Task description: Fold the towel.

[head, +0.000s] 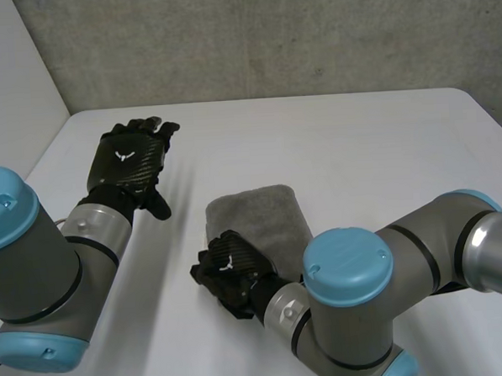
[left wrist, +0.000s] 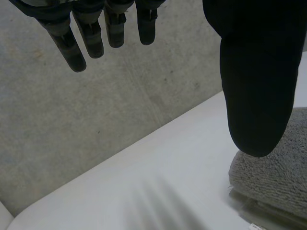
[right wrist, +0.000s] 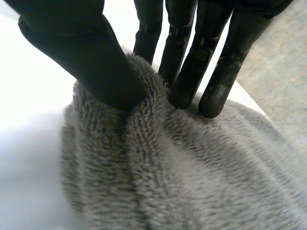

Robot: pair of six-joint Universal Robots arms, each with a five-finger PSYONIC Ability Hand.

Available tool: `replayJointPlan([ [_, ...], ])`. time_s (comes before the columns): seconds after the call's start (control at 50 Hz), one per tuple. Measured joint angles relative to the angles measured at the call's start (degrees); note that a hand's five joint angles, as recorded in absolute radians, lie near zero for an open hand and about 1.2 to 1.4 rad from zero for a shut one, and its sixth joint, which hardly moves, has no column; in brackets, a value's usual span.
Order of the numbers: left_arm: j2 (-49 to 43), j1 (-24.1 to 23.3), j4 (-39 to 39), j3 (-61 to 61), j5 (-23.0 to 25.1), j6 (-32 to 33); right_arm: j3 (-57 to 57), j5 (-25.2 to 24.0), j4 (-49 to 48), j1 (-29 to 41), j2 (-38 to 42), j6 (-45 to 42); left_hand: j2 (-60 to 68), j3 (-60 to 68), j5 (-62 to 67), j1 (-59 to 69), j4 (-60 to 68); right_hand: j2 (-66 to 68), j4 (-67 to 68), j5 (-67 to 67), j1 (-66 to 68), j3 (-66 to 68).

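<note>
The grey towel (head: 265,214) lies folded into a thick pad near the middle of the white worktop (head: 367,144), its pile plush and its far corners rounded; in the left wrist view its stacked layers (left wrist: 276,179) show at one edge. The right robot hand (head: 231,273) sits on the towel's near edge, at the corner towards the left arm; in the right wrist view its thumb (right wrist: 93,62) and fingers (right wrist: 192,72) dig into the pile and squeeze a raised ridge of cloth (right wrist: 148,143) between them, so it is holding the towel in a pinch. The left robot hand (head: 133,159) hangs above the bare worktop, well apart from the towel on the left arm's side; its fingers (left wrist: 72,45) are straight and spread away from the thumb (left wrist: 256,81), wide and holding nothing. A grey concrete wall (head: 268,35) stands behind the worktop's far edge.
</note>
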Motion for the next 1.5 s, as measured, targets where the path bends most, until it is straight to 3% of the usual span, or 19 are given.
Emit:
replayJointPlan([
  [0.02, 0.0, 0.0, 0.0, 0.0, 0.0, 0.0, 0.0, 0.0, 0.0, 0.0, 0.0, 0.0, 0.0, 0.0, 0.0, 0.0, 0.0, 0.0, 0.0, 0.0, 0.0, 0.0],
  [0.06, -0.1, 0.2, 0.1, 0.0, -0.1, -0.1, 0.6, 0.7, 0.3, 0.0, -1.1, 0.4, 0.0, 0.0, 0.0, 0.0, 0.0, -30.4, -29.5, -25.8, -25.6, -28.0],
  [0.08, -0.2, 0.3, 0.1, 0.0, 0.0, -0.1, 0.8, 0.9, 0.3, -0.1, -1.6, 0.5, 0.0, 0.0, 0.0, 0.0, 0.0, -30.4, -29.5, -25.8, -25.6, -28.0],
  [0.1, -0.2, 0.3, 0.2, 0.1, 0.0, -0.1, 1.1, 1.1, 0.3, -0.3, -2.3, 0.7, 0.0, 0.0, 0.0, 0.0, 0.0, -39.4, -39.6, -35.9, -32.4, -38.6],
  [0.14, -0.4, 0.1, 0.2, 0.4, 0.0, -0.2, 2.5, 1.7, 0.3, -1.7, -5.2, 2.1, 0.0, 0.0, 0.0, 0.0, 0.0, -44.1, -45.0, -43.4, -35.1, -45.8],
  [0.24, -0.8, -0.6, 0.3, 1.8, 0.0, -1.5, 5.3, 2.4, 0.2, -6.8, -11.1, 7.6, 0.0, 0.0, 0.0, 0.0, 0.0, -44.1, -45.0, -44.2, -35.1, -46.0],
  [0.38, -3.9, -4.0, -1.0, 6.3, 0.1, -8.2, 8.3, 1.9, 0.7, -15.6, -18.1, 21.3, 0.0, 0.0, 0.0, 0.0, 0.0, -44.1, -45.0, -44.3, -35.1, -46.0],
  [0.5, -9.9, -7.9, -6.7, 11.3, -0.4, -13.7, 8.9, -2.6, 2.6, -22.0, -19.3, 31.5, 0.0, 0.0, 0.0, 0.0, 0.0, -44.1, -45.0, -44.3, -35.1, -46.0],
  [0.6, -12.5, -8.8, -9.4, 12.7, -1.3, -15.0, 8.7, -4.0, 3.1, -22.7, -18.6, 32.5, -0.1, 0.0, 0.0, 0.0, 0.0, -44.1, -45.0, -44.3, -35.1, -46.0],
  [0.66, -19.2, -10.4, -15.0, 14.6, -6.4, -16.4, 6.8, -8.8, 4.9, -23.9, -10.8, 33.1, -0.1, 0.0, 0.0, 0.0, 0.0, -44.1, -45.0, -44.3, -35.1, -46.0],
  [0.78, -22.4, -11.1, -16.6, 14.5, -10.6, -16.1, 4.5, -8.7, 6.3, -23.3, -4.2, 27.8, -0.1, 0.0, 0.0, 0.0, 0.0, -44.1, -45.0, -44.3, -35.1, -46.0],
  [0.9, -22.3, -11.2, -16.5, 14.3, -11.3, -15.8, 3.0, -5.9, 8.1, -22.8, -2.3, 21.2, -0.1, 0.0, 0.0, 0.0, 0.0, -44.1, -45.0, -44.3, -35.6, -46.0],
  [1.02, -16.9, -11.4, -16.4, 14.7, -11.1, -15.4, 1.7, -1.3, 8.6, -22.7, -9.3, 18.6, -0.1, 0.0, 0.0, 0.0, 0.0, -44.1, -45.0, -44.5, -35.6, -46.0],
  [1.3, 5.2, -7.6, -21.2, 16.6, -10.3, -11.1, -0.8, 8.4, 9.3, -24.3, -32.3, 24.8, -0.1, 0.0, 0.0, 0.0, 0.0, -44.1, -45.0, -44.5, -35.6, -46.0],
  [1.5, 15.2, 0.1, -29.5, 18.9, -1.8, -10.6, -2.1, 10.2, 15.8, -28.0, -39.0, 24.0, -0.1, 0.0, 0.0, 0.0, 0.0, -44.1, -45.0, -44.5, -35.6, -46.0],
])
